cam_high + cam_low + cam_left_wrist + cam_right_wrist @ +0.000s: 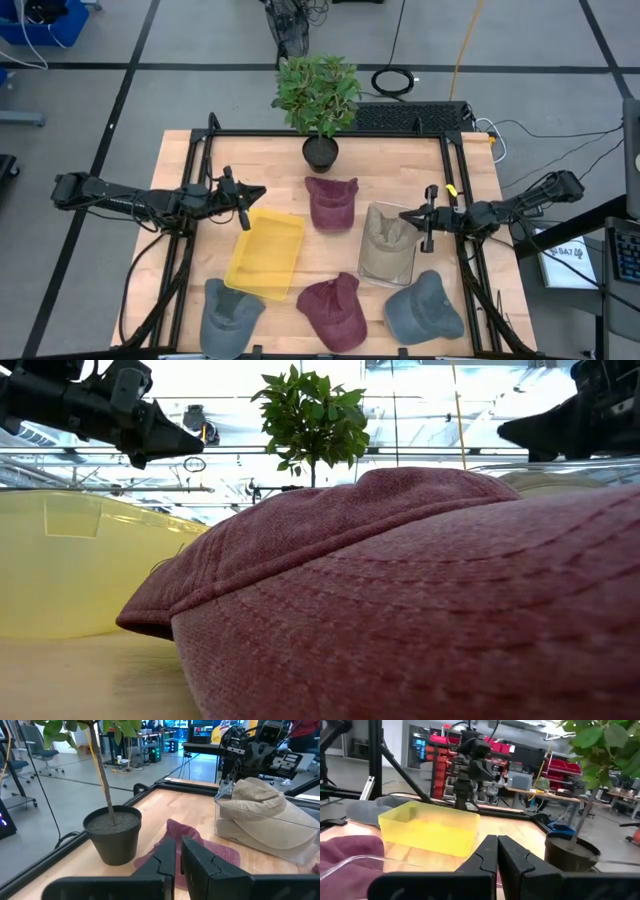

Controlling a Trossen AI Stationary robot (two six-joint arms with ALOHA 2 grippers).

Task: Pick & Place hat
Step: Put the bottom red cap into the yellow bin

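Left tool [243,207] hides part of maroon hat [200,847].

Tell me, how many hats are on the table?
5: a maroon hat by the plant pot, a tan hat in the clear bin, and along the front, grey, maroon, grey.

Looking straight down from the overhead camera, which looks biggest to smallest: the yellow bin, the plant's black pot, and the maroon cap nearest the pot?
1. Yellow bin, clearly the largest.
2. Maroon cap nearest the pot.
3. Black pot, the smallest; leaves partly cover it, but its rim still looks narrower than the cap.
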